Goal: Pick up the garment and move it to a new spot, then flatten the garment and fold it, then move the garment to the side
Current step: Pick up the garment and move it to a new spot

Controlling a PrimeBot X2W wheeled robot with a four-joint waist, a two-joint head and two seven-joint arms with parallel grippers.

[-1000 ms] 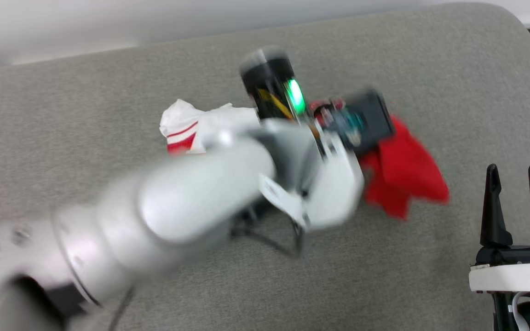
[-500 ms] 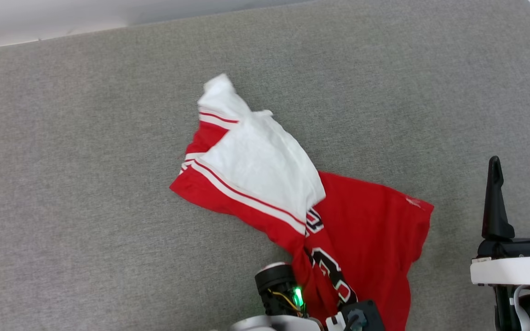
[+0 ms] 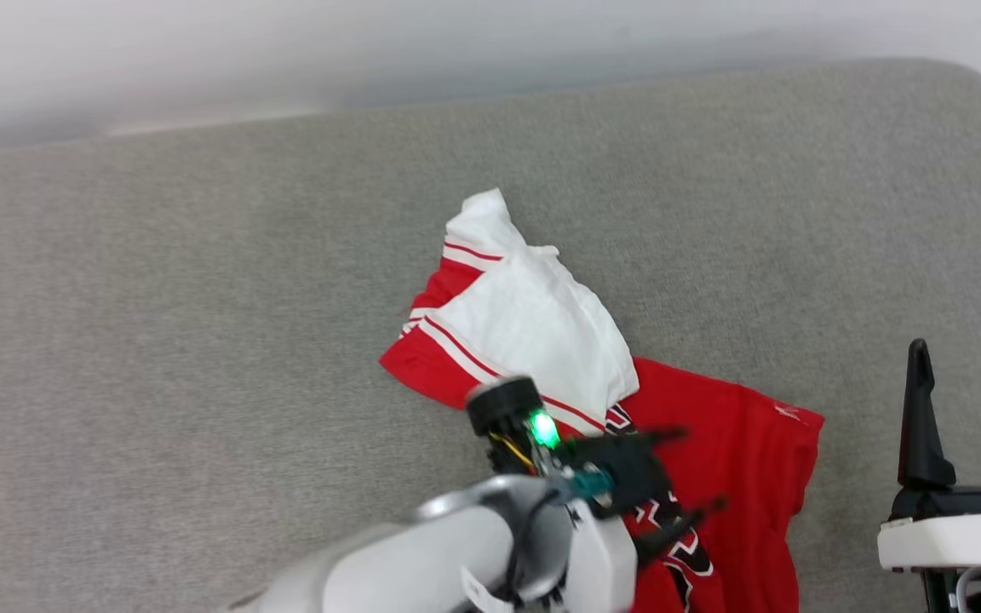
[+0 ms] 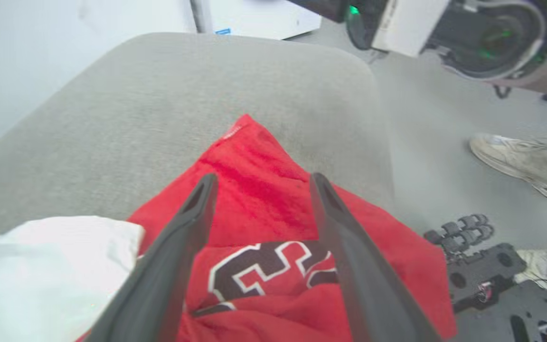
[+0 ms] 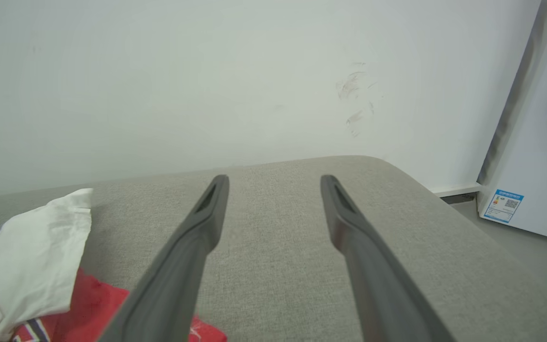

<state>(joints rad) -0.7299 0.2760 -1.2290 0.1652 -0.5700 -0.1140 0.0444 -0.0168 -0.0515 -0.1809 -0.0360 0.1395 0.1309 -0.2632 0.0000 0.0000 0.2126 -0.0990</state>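
The jersey is laid crumpled on the grey padded surface. Its white sleeve is folded over the red body on the far side. Part of the black, white-edged print is seen in the left wrist view. The left hand is held over the red cloth by the print, fingers apart and nothing clamped; contact with the cloth cannot be told. The right hand is held at the near right, beside the jersey without touching it, fingers spread and empty. A pale shoe is seen on the floor.
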